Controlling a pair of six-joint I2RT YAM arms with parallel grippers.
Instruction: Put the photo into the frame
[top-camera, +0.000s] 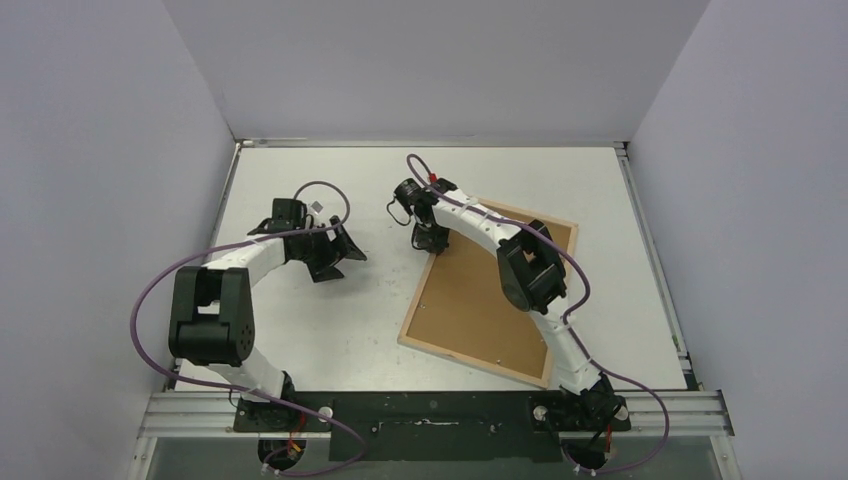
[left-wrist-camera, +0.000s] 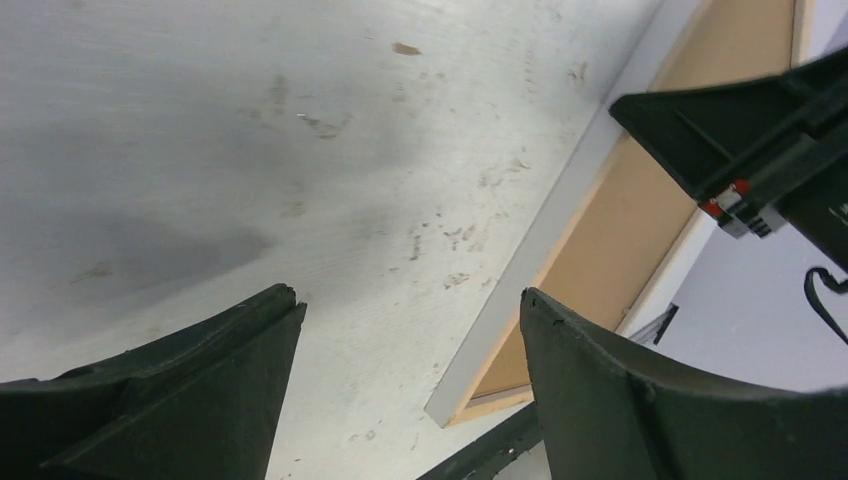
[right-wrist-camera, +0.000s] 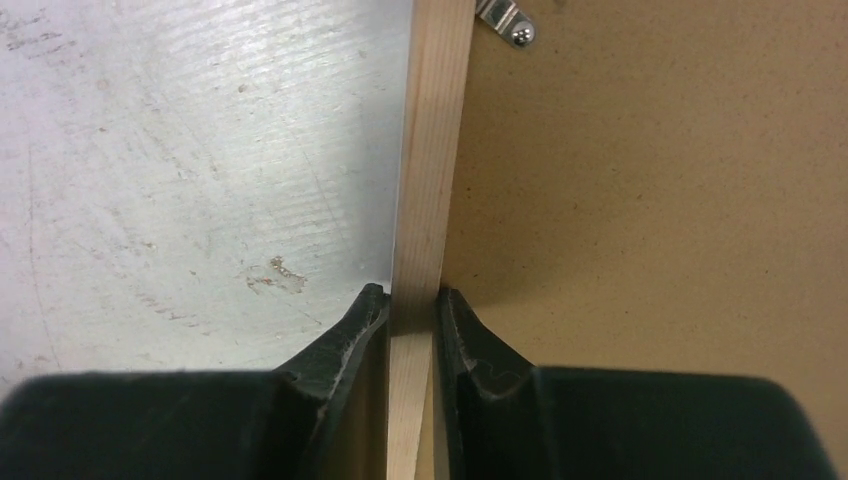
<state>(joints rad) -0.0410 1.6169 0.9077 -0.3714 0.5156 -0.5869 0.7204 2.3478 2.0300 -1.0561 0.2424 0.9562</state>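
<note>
Both right fingers (right-wrist-camera: 335, 360) clamp the frame (right-wrist-camera: 432, 150) rail; left fingers (left-wrist-camera: 190, 390) spread apart, empty.

You held the left gripper (left-wrist-camera: 410, 300) with its jaws wide apart over the scuffed white table (left-wrist-camera: 250, 150), while at right the frame (left-wrist-camera: 540, 250) ran diagonally, its brown backing board (left-wrist-camera: 620, 220) showing beneath the right arm (left-wrist-camera: 760, 130).

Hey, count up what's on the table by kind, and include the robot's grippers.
frame: 1
backing board: 1
metal clips: at least 3
grippers: 2 (left gripper open, right gripper shut on the frame's wooden rail)
Total: at least 7
</note>
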